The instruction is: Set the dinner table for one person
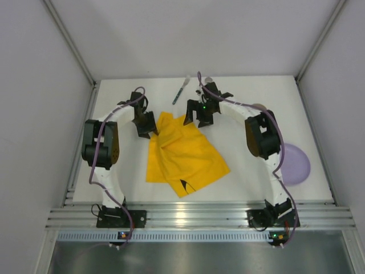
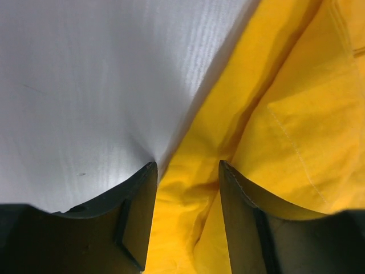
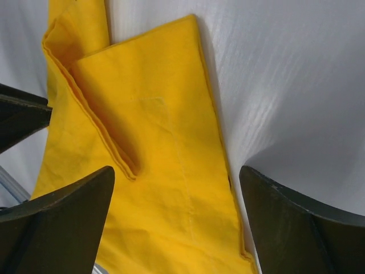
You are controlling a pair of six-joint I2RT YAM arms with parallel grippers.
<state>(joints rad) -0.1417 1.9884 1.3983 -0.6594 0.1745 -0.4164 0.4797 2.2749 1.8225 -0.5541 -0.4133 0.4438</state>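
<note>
L gripper [image 1: 145, 127] [image 2: 186, 165] is part-open, gap narrow, tips down at the 10 o'clock edge of the yellow cloth [image 1: 182, 154] [image 2: 285, 114]. A bunched fold of that edge sits betw. its fingers [image 2: 137, 217], w/ bare white top on one side and cloth on the other. R gripper [image 1: 201, 117] [image 3: 177, 171] is spread wide, holding nothing, hanging over the cloth's 12 o'clock corner, where a flap is folded back on itself. Its fingers [image 3: 302, 222] straddle that corner, and contact can't be told. Dinner table [image 1: 245, 171] [image 2: 85, 85] [image 3: 296, 85] fills the middle of the top view under both arms: flat, white, rectangular, faintly ribbed texture up close. The ribbed aluminium rail [image 1: 199, 217] runs along the 6 o'clock edge, w/ arm bases bolted to it. Cloth lies crumpled and skewed at table centre. A slim utensil [image 1: 181, 90] lies at 12 o'clock, apart from the cloth. A purple plate [image 1: 296, 162] sits at 3 o'clock, at the table's edge. Plain pale walls [image 1: 199, 34] close in on three sides.
</note>
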